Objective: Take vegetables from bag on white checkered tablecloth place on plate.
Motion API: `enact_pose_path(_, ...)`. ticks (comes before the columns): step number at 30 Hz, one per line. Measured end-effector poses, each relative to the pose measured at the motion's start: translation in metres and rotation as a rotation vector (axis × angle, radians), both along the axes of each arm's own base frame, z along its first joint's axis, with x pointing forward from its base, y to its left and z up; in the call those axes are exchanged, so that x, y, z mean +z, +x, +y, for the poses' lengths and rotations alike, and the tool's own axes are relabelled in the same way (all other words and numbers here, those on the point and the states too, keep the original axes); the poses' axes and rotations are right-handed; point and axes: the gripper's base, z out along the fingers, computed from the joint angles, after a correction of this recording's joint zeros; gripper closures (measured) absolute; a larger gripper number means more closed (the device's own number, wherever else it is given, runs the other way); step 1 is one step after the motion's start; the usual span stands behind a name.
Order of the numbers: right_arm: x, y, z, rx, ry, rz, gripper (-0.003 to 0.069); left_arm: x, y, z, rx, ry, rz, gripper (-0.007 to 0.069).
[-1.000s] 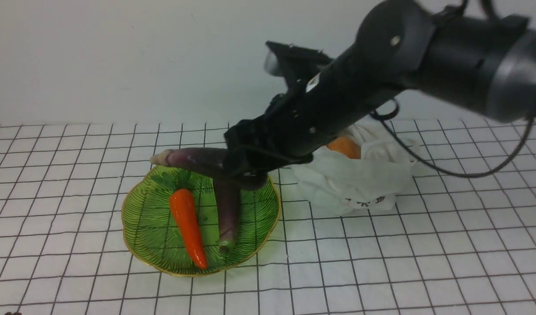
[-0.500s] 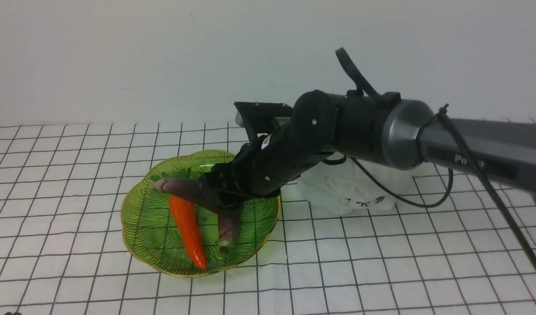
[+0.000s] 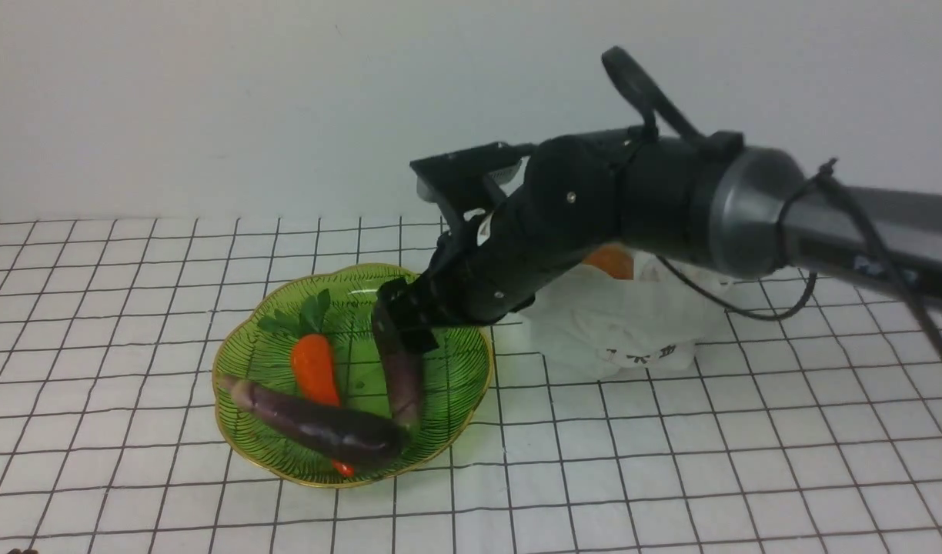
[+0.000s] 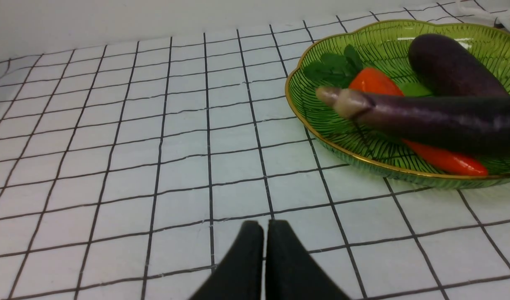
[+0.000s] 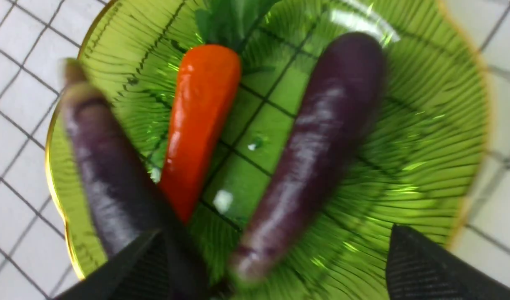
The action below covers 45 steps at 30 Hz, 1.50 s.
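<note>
The long dark purple eggplant w/ a pale pinkish-brown stem end (image 3: 317, 423) is seen lying on the shallow translucent green glass plate w/ a scalloped gold rim (image 3: 459, 362), across its near side. Its stem end is pointed left, at the plate's left rim, and its body is laid over the tip of a bright orange carrot w/ green leaves (image 3: 313, 369). Its blunt end is found just beside the near end of a second purple eggplant (image 3: 403, 381); contact btwn the two can't be told.

The R gripper (image 5: 276, 231) is held over the plate's far half, above that second eggplant, jaws spread wide and nothing gripped btwn them.

The rounded dull-orange veg (image 3: 611, 261) is seen inside the small soft white bag w/ black lettering (image 3: 617, 331), partly hidden by the R arm (image 3: 671, 200). The bag is set just to the right of the plate. Plate and bag are both carried by the white tablecloth w/ a grid of thin black lines (image 3: 671, 462).

The L gripper (image 4: 264, 233) is shown in its wrist view only, low over the tablecloth, apart from the plate, fingers pressed together w/ nothing btwn them.
</note>
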Motion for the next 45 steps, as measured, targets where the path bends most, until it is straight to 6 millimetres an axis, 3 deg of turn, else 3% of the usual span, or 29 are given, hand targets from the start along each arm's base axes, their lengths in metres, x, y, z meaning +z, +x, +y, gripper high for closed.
enact_pose_path(4,0.061,-0.017,-0.030,-0.006,-0.100,-0.153,0.0128,0.000,0.000,0.000,0.000,0.000,0.000,0.0632)
enact_pose_path(5,0.068,-0.019,-0.033,-0.011,-0.110,-0.168,0.0144,0.000,0.000,0.000,0.000,0.000,0.000,0.0632)
enact_pose_path(8,0.133,-0.046,-0.073,-0.095,-0.175,-0.319,0.0335,0.000,0.000,0.000,0.000,0.000,0.000,0.0632)
enact_pose_path(14,0.199,-0.096,-0.131,-0.218,-0.216,-0.436,0.0610,0.000,0.000,0.000,0.000,0.000,0.000,0.0632)
enact_pose_path(16,0.219,-0.121,-0.153,-0.261,-0.203,-0.450,0.0655,0.000,0.000,0.000,0.000,0.000,0.000,0.0632)
enact_pose_path(20,0.250,-0.173,-0.196,-0.331,-0.096,-0.493,0.0671,0.000,0.000,0.000,0.000,0.000,0.000,0.0632)
enact_pose_path(23,0.259,-0.208,-0.224,-0.372,-0.009,-0.534,0.0671,0.000,0.000,0.000,0.000,0.000,0.000,0.0632)
enact_pose_path(25,0.254,-0.235,-0.245,-0.401,0.057,-0.559,0.0673,0.000,0.000,0.000,0.000,0.000,0.000,0.0632)
enact_pose_path(28,0.244,-0.258,-0.264,-0.418,0.115,-0.601,0.0673,0.000,0.000,0.000,0.000,0.000,0.000,0.0632)
enact_pose_path(29,0.233,-0.277,-0.279,-0.424,0.162,-0.647,0.0673,0.000,0.000,0.000,0.000,0.000,0.000,0.0632)
enact_pose_path(34,0.181,-0.309,-0.299,-0.396,0.263,-0.728,0.0673,0.000,0.000,0.000,0.000,0.000,0.000,0.0632)
enact_pose_path(39,0.129,-0.320,-0.301,-0.346,0.335,-0.758,0.0673,0.000,0.000,0.000,0.000,0.000,0.000,0.0632)
enact_pose_path(45,0.100,-0.318,-0.289,-0.280,0.471,-0.805,0.0673,0.000,0.000,0.000,0.000,0.000,0.000,0.0632)
